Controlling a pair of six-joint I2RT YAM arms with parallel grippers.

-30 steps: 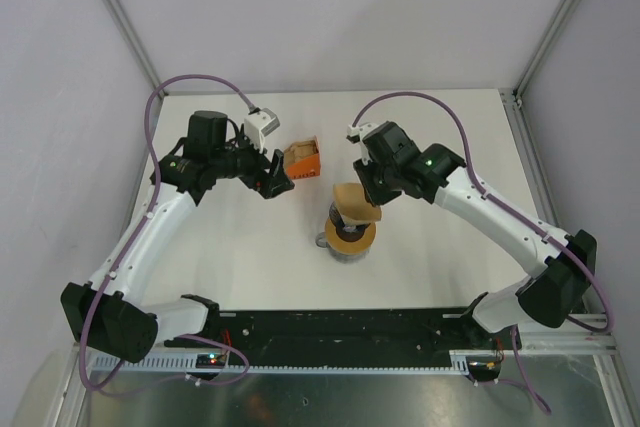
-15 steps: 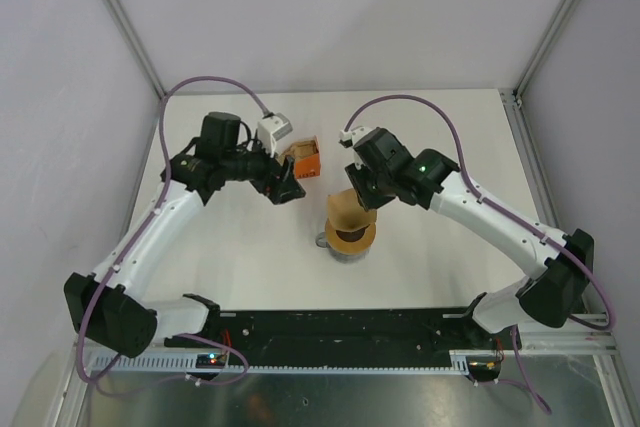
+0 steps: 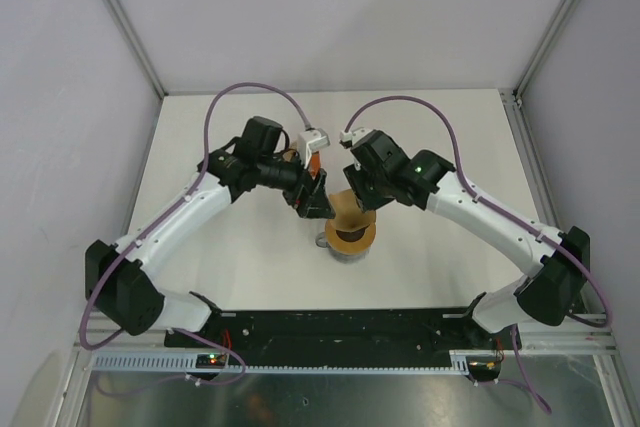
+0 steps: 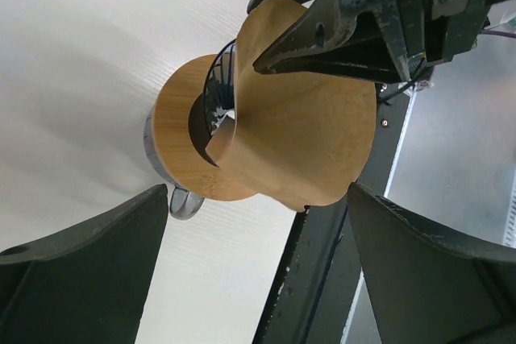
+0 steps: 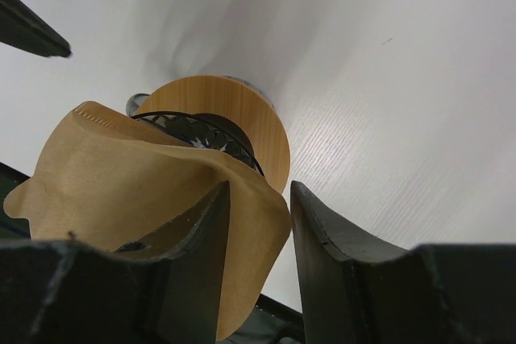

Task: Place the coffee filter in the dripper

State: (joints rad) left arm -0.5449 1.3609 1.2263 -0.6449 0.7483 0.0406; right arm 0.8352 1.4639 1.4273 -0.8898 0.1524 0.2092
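The tan-brown coffee filter (image 3: 347,205) hangs partly opened above the grey cup with the orange-tan ring (image 3: 352,240). My right gripper (image 3: 358,199) is partly open around the filter's upper edge (image 5: 121,183), with one finger inside the fold. Black ribbed walls of the dripper (image 4: 216,78) show inside the ring, also in the right wrist view (image 5: 201,130). The filter (image 4: 314,134) overlaps the ring (image 4: 173,126) but sits tilted and off to one side of the cone. My left gripper (image 3: 315,202) is open and empty, its wide jaws level with the filter's left side (image 4: 258,279).
The orange cardboard box (image 3: 308,155) is mostly hidden behind my left wrist at the back. The cup's small metal handle (image 4: 184,201) points towards the near-left. The black base rail (image 3: 340,327) runs along the table's near edge.
My left arm has swung right from the orange box to beside the filter. My right gripper has shifted slightly left and down with the filter, over the cup.
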